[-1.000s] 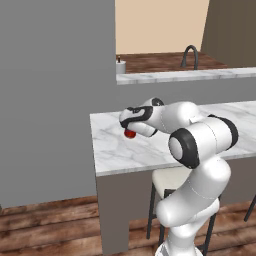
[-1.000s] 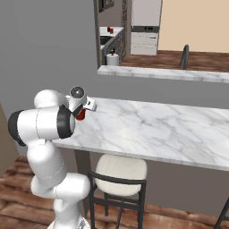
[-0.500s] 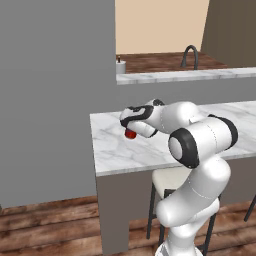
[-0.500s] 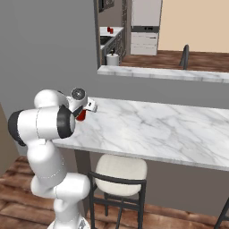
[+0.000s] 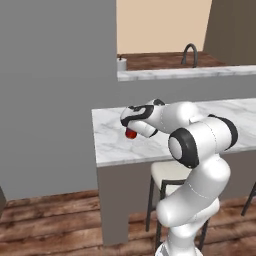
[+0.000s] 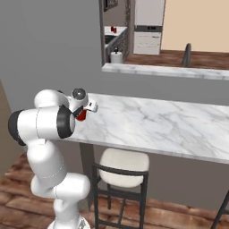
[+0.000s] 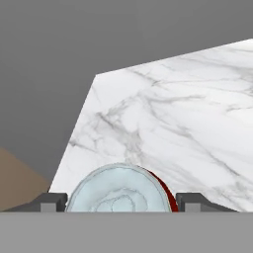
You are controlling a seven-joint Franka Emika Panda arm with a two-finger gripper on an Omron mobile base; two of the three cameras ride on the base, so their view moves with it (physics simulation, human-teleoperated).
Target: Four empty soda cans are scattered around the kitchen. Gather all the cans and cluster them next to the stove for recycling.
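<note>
The claw (image 6: 84, 111) holds a red soda can (image 6: 81, 115) over the left end of the marble bench (image 6: 152, 123). A white-seated stool (image 6: 121, 162) stands under that bench.

Flat, even rendered light is filling all three views with no visible source, barely casting shadows on the marble counter (image 5: 115, 140) and leaving no glare, while edges are looking soft and slightly pixelated and the hand view is showing no lens distortion.
</note>
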